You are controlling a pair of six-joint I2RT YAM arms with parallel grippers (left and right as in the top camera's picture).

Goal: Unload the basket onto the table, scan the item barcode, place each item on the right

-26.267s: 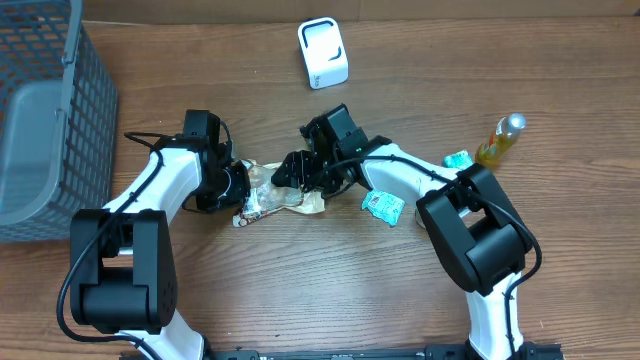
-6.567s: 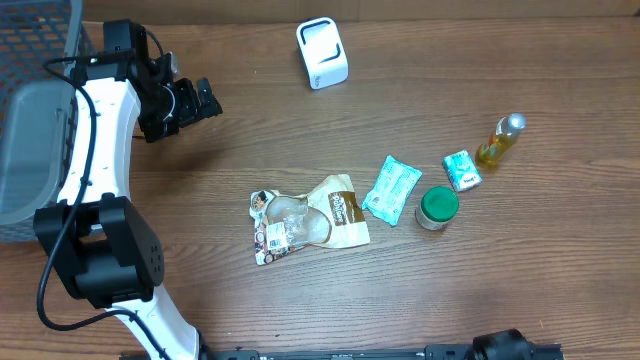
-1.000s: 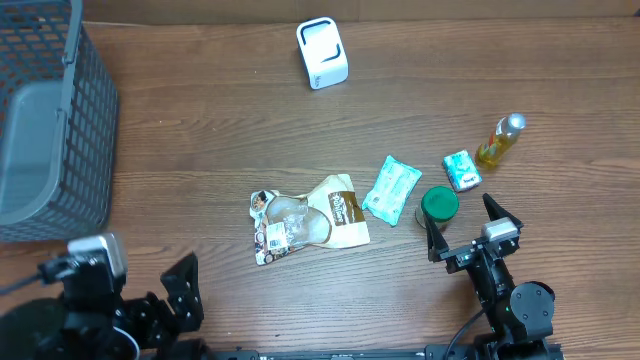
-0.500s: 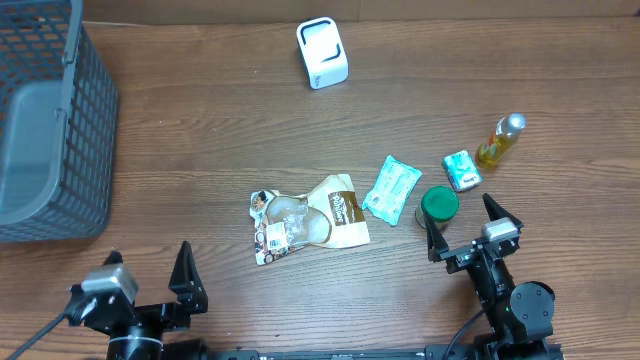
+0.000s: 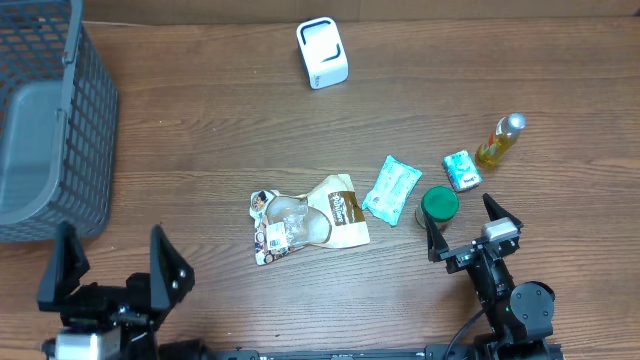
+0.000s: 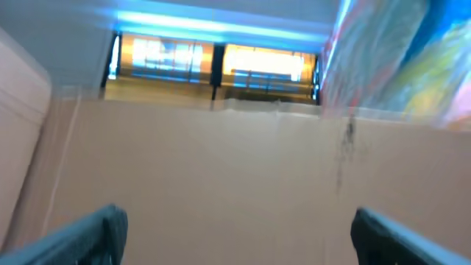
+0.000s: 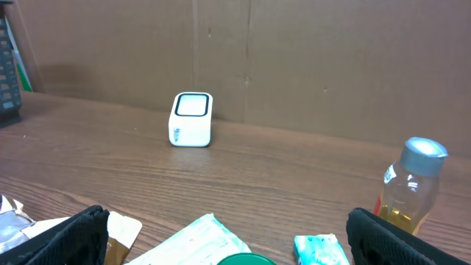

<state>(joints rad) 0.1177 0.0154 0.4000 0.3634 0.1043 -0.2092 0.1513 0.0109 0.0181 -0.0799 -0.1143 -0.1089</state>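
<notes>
Table (image 5: pixel 300 120): wood, both claws sit at its near edge, well apart from each other.

Basket (image 5: pixel 60 130): grey mesh, ahead and slightly left of the left claw (image 5: pixel 112 232).

Left claw: your jaws are spread fully wide, with nothing between the fingers. Its wrist view (image 6: pixel 237 217) is blurred and tilted up, and only a cardboard wall and lights show there.

Right claw (image 5: pixel 458 208): also fully wide and holding nothing. The wrist view (image 7: pixel 224 217) looks level across the table.

Pouch (image 5: pixel 305 220): a crumpled brown-and-clear bag lying flat between the two claws, ahead-right of the left one and to the left of the right one. In the right wrist view it shows only as an edge by the left finger (image 7: pixel 121 227).

Scanner (image 5: pixel 322 53): a white box far ahead-left of the right claw, well apart from every item. Seen upright from the right wrist (image 7: pixel 192 119).

Packet (image 5: pixel 390 188): teal, ahead-left of the right claw, just beside the pouch's right edge.

Jar (image 5: pixel 438 205): green lid, right at the right claw's left fingertip. I can't tell whether they touch. It's not gripped.

Bottle (image 5: pixel 500 140): amber with a silver cap, ahead-right of the right claw (image 7: pixel 408 184).

Small packet (image 5: pixel 462 170): teal, straight ahead of the right claw, between jar and bottle.
</notes>
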